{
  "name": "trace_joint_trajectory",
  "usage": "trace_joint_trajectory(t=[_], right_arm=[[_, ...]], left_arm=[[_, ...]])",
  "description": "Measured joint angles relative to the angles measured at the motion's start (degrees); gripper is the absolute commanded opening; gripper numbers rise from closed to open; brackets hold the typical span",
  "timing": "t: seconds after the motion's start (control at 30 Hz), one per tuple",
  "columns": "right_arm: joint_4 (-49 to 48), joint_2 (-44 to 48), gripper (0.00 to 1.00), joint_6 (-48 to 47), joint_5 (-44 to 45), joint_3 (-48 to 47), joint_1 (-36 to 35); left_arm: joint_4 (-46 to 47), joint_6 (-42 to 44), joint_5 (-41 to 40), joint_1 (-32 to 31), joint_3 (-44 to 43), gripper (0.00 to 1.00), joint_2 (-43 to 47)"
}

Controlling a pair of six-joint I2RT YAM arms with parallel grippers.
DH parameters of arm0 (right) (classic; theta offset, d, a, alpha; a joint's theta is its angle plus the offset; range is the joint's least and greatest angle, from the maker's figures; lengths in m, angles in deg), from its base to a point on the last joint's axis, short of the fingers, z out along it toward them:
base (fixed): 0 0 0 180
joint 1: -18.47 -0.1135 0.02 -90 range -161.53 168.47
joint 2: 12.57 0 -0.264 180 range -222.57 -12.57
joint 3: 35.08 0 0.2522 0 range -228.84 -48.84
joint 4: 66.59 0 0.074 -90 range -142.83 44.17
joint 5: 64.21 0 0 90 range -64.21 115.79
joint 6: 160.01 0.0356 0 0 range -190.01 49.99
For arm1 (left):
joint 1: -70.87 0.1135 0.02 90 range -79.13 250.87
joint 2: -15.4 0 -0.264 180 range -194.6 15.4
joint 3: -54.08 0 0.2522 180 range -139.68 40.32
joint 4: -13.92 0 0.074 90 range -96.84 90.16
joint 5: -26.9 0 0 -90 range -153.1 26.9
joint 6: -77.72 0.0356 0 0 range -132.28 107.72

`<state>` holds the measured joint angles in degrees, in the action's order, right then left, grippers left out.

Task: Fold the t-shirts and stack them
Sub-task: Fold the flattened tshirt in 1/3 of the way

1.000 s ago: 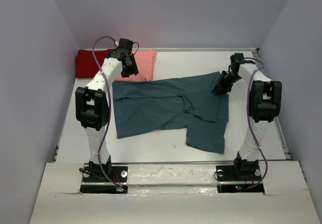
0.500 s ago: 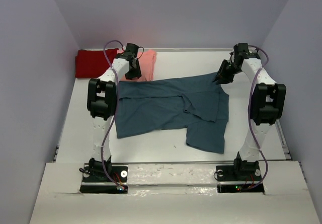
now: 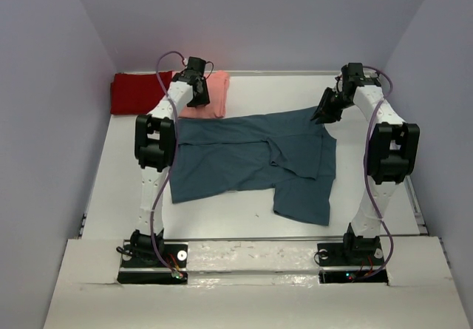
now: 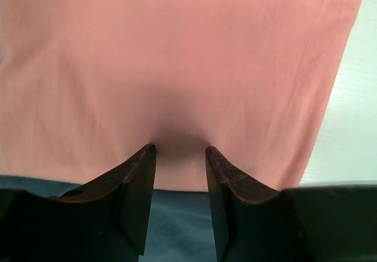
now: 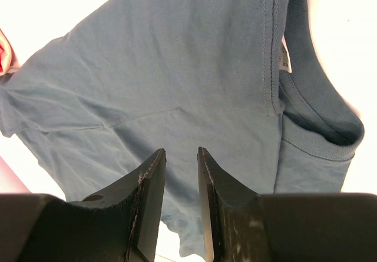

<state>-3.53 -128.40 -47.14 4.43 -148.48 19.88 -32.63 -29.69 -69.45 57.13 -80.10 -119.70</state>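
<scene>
Tees, three of them: teal tee (image 3: 244, 159) spread across the middle of the white table (image 3: 369, 92), red tee (image 3: 133, 92) in the far left corner, pink tee (image 3: 214, 96) just right of it. Two arms, one pincer each. Left gripper (image 4: 179, 150) hangs over the pink tee's near edge, jaws apart, gripping nothing. Right gripper (image 5: 179, 151) (narrower gap) is over the teal tee's far right corner, also released. Pale lilac walls (image 3: 259, 18) on three sides.
</scene>
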Motion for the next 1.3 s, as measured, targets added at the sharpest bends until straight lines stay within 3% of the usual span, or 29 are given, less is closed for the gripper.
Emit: trace_joint_trajectory(t=[0.3,0.57,0.87,1.2,1.3], right_arm=[[1.36,0.00,0.34,-0.22,-0.07,-1.53,0.00],[1.73,0.66,0.34,-0.20,-0.31,-2.01,0.00],[1.90,5.92,0.34,-0.24,-0.74,-1.81,0.00],[2.75,10.16,0.34,-0.22,-0.98,2.25,-0.24],[2.95,10.16,0.34,-0.22,-1.03,2.73,-0.39]], left_arm=[[0.81,0.17,-0.85,0.00,-6.80,0.49,-6.73],[3.80,0.44,-0.87,0.00,-6.71,0.49,-7.58],[8.63,0.13,-1.11,0.59,-13.64,0.50,-13.05],[11.17,-1.14,-0.46,1.88,-13.90,0.52,-13.60],[14.29,-1.33,-0.81,1.86,-10.29,0.52,-11.98]])
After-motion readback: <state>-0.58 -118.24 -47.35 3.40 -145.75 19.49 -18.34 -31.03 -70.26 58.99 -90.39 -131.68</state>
